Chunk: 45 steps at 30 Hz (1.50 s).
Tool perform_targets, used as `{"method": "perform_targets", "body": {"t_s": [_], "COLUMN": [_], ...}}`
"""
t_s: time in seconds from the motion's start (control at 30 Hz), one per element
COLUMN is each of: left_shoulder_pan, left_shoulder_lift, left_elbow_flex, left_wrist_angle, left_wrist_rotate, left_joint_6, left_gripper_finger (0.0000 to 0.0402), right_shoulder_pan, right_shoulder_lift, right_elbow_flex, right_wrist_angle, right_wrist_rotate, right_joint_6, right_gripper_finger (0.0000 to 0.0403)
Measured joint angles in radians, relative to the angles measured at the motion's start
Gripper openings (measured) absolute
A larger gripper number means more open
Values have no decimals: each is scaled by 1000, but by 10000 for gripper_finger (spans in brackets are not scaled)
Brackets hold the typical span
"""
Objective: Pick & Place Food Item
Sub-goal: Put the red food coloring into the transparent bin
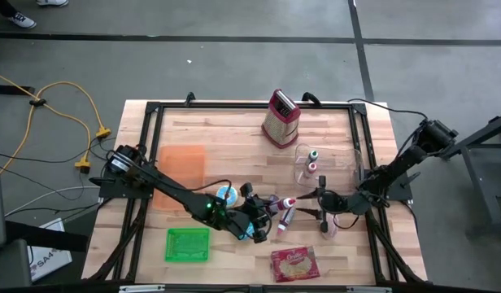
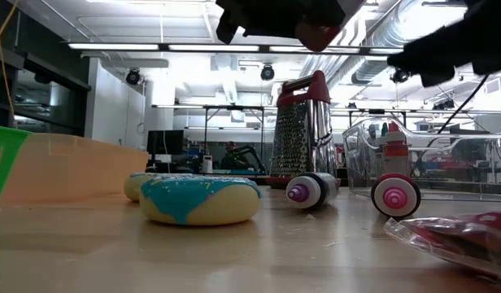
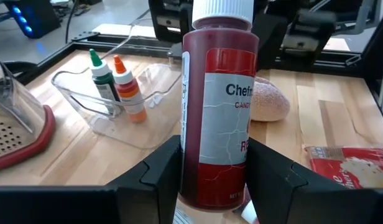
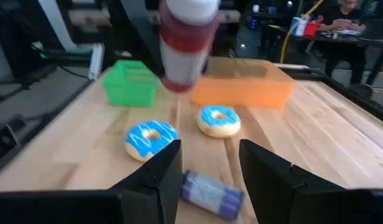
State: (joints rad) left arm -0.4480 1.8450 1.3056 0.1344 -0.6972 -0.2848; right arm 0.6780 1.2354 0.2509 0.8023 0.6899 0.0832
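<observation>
A red sauce bottle (image 3: 219, 106) with a white cap is up off the table, and my left gripper (image 3: 213, 163) is shut on it near the table's middle (image 1: 263, 218). My right gripper (image 4: 210, 155) stands open just right of it (image 1: 320, 199), with nothing between its fingers. From there the bottle (image 4: 182, 46) shows raised ahead. Two blue-iced donuts (image 4: 151, 140) (image 4: 219, 120) rest flat on the wood. A purple bottle (image 4: 210, 186) lies on its side below the right gripper. My left gripper pinches the red bottle's lower body (image 3: 191, 177), close to its base, between the two fingers (image 3: 160, 174), one on each side. The fingers lie across the bottle. The bottle is lifted clear of the table, with its white cap (image 3: 221, 11) at the end away from the fingers.
An orange container (image 1: 183, 167) and a green basket (image 1: 188, 244) stand at the left. At the far edge stands a grater (image 1: 280, 118), with a clear tray of small bottles (image 3: 110, 99) near it. At the front lies a red packet (image 1: 294, 264). A bread roll (image 3: 269, 102) lies near the right arm.
</observation>
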Motion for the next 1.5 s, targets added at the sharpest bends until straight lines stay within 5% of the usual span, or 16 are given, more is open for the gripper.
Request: {"method": "perform_targets", "body": {"t_s": [0.57,1.5], "left_shoulder_pan": [-16,3], "left_shoulder_lift": [0,0], "left_elbow_flex": [0,0], "left_wrist_angle": [-8,-4], "left_wrist_rotate": [33,100], "left_joint_6": [7,63], "left_gripper_finger": [148,148], "right_shoulder_pan": [3,-52], "right_shoulder_lift": [0,0], "right_elbow_flex": [157,171], "right_wrist_angle": [-115,-58], "right_wrist_rotate": [-20,-179], "right_joint_6": [-140,-140], "right_gripper_finger": [149,149]}}
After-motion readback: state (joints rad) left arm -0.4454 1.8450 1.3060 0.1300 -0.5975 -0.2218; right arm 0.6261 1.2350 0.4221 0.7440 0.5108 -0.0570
